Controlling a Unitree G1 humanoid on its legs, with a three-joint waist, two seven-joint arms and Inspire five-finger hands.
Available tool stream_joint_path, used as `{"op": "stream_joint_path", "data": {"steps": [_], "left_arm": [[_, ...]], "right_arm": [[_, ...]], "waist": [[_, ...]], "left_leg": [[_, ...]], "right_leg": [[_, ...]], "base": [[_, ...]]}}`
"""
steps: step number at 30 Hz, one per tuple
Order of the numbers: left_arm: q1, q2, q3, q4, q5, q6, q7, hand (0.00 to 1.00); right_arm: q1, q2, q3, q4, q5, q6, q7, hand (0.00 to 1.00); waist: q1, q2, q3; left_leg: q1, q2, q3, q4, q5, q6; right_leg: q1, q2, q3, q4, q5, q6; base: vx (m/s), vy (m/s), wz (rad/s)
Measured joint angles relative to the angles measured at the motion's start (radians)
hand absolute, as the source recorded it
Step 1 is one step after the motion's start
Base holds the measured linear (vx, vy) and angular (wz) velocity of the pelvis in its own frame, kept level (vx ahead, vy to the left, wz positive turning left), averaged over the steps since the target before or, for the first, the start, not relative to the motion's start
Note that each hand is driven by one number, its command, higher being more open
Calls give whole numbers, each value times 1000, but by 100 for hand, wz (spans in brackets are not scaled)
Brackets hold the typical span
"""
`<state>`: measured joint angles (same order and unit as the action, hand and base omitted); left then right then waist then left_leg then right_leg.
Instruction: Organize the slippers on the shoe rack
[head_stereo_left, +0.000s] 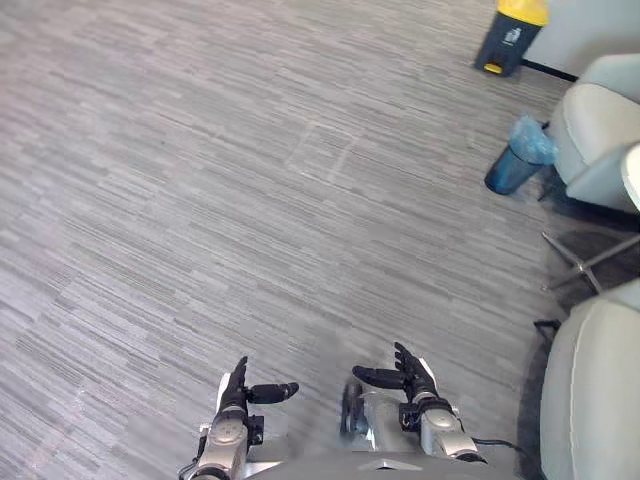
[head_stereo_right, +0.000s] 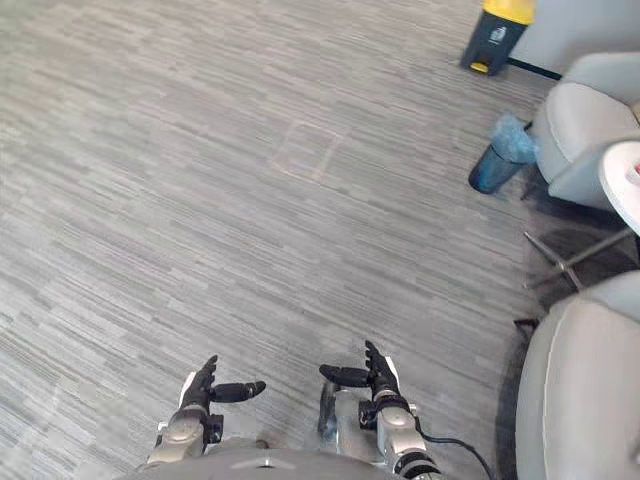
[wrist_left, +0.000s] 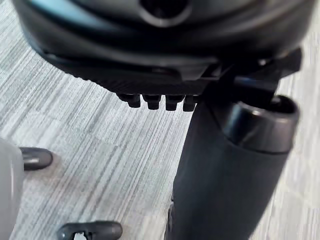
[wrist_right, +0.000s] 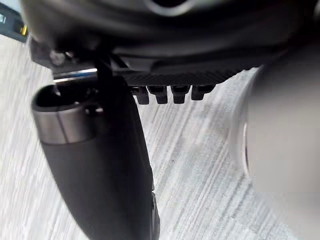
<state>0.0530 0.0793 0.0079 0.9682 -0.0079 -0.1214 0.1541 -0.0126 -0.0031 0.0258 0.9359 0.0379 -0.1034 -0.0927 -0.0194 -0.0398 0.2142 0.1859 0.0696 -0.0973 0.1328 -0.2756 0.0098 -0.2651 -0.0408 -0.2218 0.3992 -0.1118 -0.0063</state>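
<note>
Left hand (head_stereo_left: 238, 395) and right hand (head_stereo_left: 408, 378) both wide, empty, over grey floor (head_stereo_left: 250, 200). Slippers' location: cannot tell. Expect light, floppy; pinch the upper band or heel edge.

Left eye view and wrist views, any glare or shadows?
Left eye view: the floor is evenly lit, no glare; dark shadow lies under the grey chair at right. Right wrist view: a metal piece on the right hand glints brightly. Left wrist view: the left hand shows a soft sheen on the ring at its thumb's base.
</note>
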Motion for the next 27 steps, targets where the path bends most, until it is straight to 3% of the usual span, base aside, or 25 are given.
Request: {"op": "stream_joint_path", "data": {"steps": [2,3,4,5,6,7,9,10,11,12,13,14,15,17,18,19,20,21,22,23,24,25,26,27], "left_arm": [[1,-31,10,-6,1,-1,-11,100],[10,-38,23,-17,0,-2,-9,100],[9,-39,24,-18,0,-2,-9,100],[22,-86,80,-65,-2,-1,-10,100],[25,-95,98,-86,-2,-1,-11,100],[31,-94,126,-111,-3,-1,-9,100],[32,-79,136,-135,-3,-1,-6,100],[33,-75,136,-143,-3,-2,-5,100],[28,-73,142,-159,-4,-8,-1,100],[22,-73,142,-160,-3,-11,-1,100],[18,-72,140,-160,-5,-12,0,100],[17,-59,133,-159,-10,-11,0,100],[2,-31,128,-145,-11,-13,7,100],[-19,-28,125,-107,-20,-17,17,100],[-5,-20,119,-89,-21,-6,12,100],[-1,-16,112,-78,-19,-6,11,100],[19,-2,83,-69,-19,0,12,100],[21,2,73,-66,-19,0,12,100],[16,12,45,-46,-16,2,13,100],[3,11,42,-31,-14,5,13,100],[1,7,41,-22,-13,11,14,100],[4,0,37,-19,-6,15,14,100],[4,1,33,-19,1,14,13,100],[3,2,32,-19,4,14,10,100]], "right_arm": [[8,-7,-44,-14,1,16,-5,100],[45,-7,-41,-46,1,15,-6,100],[48,-9,-42,-50,1,15,-5,100],[60,-15,-40,-79,2,18,-6,100],[62,-11,-32,-79,1,18,-6,100],[62,6,-2,-79,2,20,-6,100],[66,37,23,-81,3,20,-6,100],[66,44,28,-84,3,20,-6,100],[51,53,34,-86,3,20,-6,100],[44,56,33,-86,3,20,-6,100],[44,54,32,-85,3,21,-8,100],[46,55,30,-72,2,23,-10,100],[54,61,35,-66,1,29,-12,100],[48,53,22,-57,1,26,-13,100],[56,62,1,-54,1,27,-15,100],[60,64,-7,-51,1,27,-16,100],[67,60,-14,-42,1,27,-19,100],[67,56,-14,-39,1,27,-19,100],[66,45,-11,-26,0,29,-17,100],[54,37,-6,-19,-1,30,-14,100],[47,32,-6,-23,-3,31,-9,100],[32,25,-4,-45,-17,23,-3,100],[26,25,-2,-53,-19,15,-3,100],[24,28,0,-67,-20,5,0,100]], "waist": [[-17,3,-3],[-29,8,-24],[-31,12,-22],[-18,60,-22],[-10,69,-21],[14,66,-18],[30,39,-22],[40,31,-24],[57,23,-19],[64,23,-16],[69,23,-14],[80,6,-12],[63,-29,-17],[62,-20,-13],[63,-36,-16],[59,-35,-17],[52,-38,-23],[46,-40,-21],[33,-41,-19],[32,-38,-12],[29,-14,-1],[8,17,8],[0,34,16],[-6,25,12]], "left_leg": [[-1,-19,-54,118,18,-10],[-82,-26,-61,318,-7,-94],[-93,-23,-61,344,-8,-106],[-246,34,-45,713,22,-269],[-291,57,-18,825,27,-270],[-360,108,59,973,16,-238],[-438,136,165,996,-13,-163],[-466,139,193,971,-23,-145],[-548,123,231,827,-49,-85],[-586,98,230,705,-39,-64],[-609,69,227,520,30,-30],[-583,34,224,440,143,-5],[-549,2,225,390,140,9],[-514,7,211,380,126,22],[-466,-15,232,403,87,29],[-436,-20,235,395,69,34],[-331,-33,241,321,17,24],[-304,-37,243,300,10,23],[-228,-52,244,245,-5,29],[-163,-50,240,196,-7,31],[-106,-31,238,148,-10,29],[-21,26,242,93,-13,22],[3,49,248,88,-12,21],[35,66,250,88,-13,21]], "right_leg": [[-23,-45,-22,196,-115,-8],[72,-51,-44,104,-189,-7],[80,-46,-49,96,-189,-9],[178,15,-77,17,-189,-20],[221,39,-78,-19,-190,-27],[323,72,-72,-92,-194,-36],[435,75,-41,-184,-194,-38],[460,71,-26,-210,-194,-38],[506,50,12,-247,-193,-36],[520,35,22,-247,-192,-32],[539,20,30,-238,-192,4],[565,-5,44,-224,-200,46],[548,-41,50,-176,-181,51],[521,-33,81,-198,-170,48],[508,-59,117,-117,-50,66],[501,-66,123,-53,-45,67],[409,-104,123,220,8,58],[378,-117,121,299,46,56],[271,-153,122,532,31,38],[211,-149,113,616,-29,11],[165,-126,96,654,-76,-14],[83,-56,46,628,-155,-32],[40,-30,20,569,-179,-28],[-36,-16,-20,400,-182,-19]], "base": [[570,-287,80],[414,-214,86],[512,-234,85],[408,-156,36],[504,-133,23],[507,-109,-13],[517,-82,-25],[666,29,-65],[675,74,-70],[570,116,-70],[509,152,-42],[678,149,-3],[684,149,18],[654,199,18],[480,191,-4],[534,140,-13],[461,62,-3],[798,54,0],[454,-3,-3],[690,-38,-12],[464,-51,-19],[682,-106,-8],[557,-150,5],[446,-129,10]]}}
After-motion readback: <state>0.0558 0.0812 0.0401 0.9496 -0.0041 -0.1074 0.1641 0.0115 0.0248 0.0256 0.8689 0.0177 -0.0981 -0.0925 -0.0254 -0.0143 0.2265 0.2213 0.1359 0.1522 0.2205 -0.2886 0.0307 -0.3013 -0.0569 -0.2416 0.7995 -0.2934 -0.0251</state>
